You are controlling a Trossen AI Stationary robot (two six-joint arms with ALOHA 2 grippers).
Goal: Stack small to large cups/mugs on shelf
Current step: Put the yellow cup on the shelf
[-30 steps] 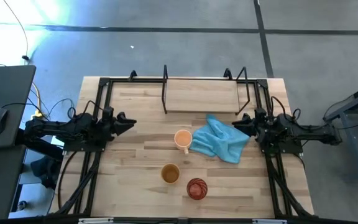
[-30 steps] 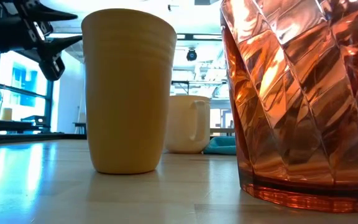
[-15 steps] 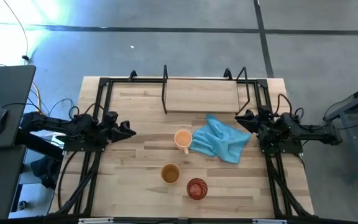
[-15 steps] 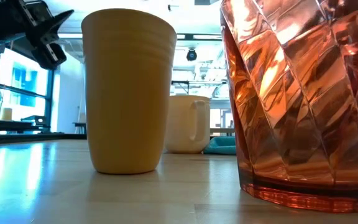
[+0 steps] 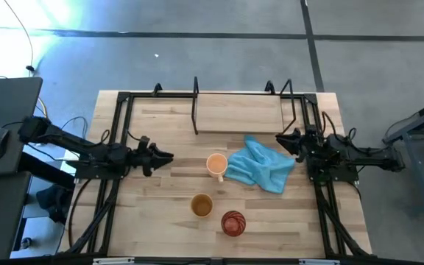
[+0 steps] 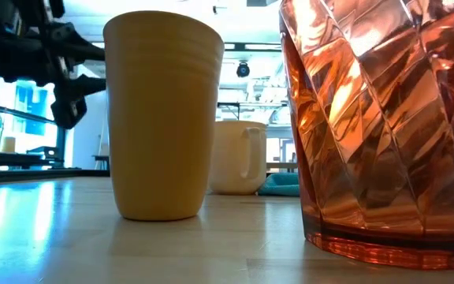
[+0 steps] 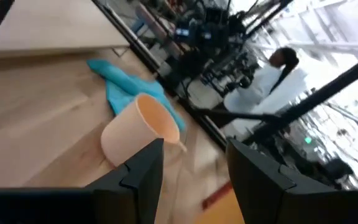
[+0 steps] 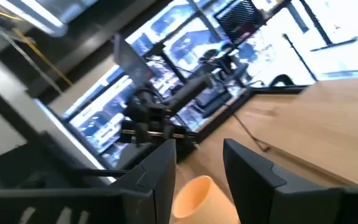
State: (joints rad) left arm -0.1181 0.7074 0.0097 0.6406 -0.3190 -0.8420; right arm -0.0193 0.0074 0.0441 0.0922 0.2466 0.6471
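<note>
Three cups stand upright on their bases on the table. The light orange mug (image 5: pixel 216 163) with a handle is in the middle, the mustard-yellow cup (image 5: pixel 202 205) nearer, and the red patterned cup (image 5: pixel 232 222) nearest. The low view shows the yellow cup (image 6: pixel 164 114) and the red cup (image 6: pixel 385 126) up close, with the mug (image 6: pixel 235 156) behind. The shelf (image 5: pixel 238 110), black rods on a light board, stands at the far edge. My left gripper (image 5: pixel 165 156) is open, left of the mug and pointing at it (image 7: pixel 138 127). My right gripper (image 5: pixel 280 138) is open over the table's right side.
A crumpled blue cloth (image 5: pixel 262 163) lies right of the orange mug, between it and my right gripper. Black frame rails (image 5: pixel 116 184) run along the table's left and right sides. A person (image 7: pixel 278 68) is in the room beyond the table.
My left gripper has reached toward the table's right, closing in on the orange mug, and has stayed open. The cups, the cloth and the shelf have not moved.
</note>
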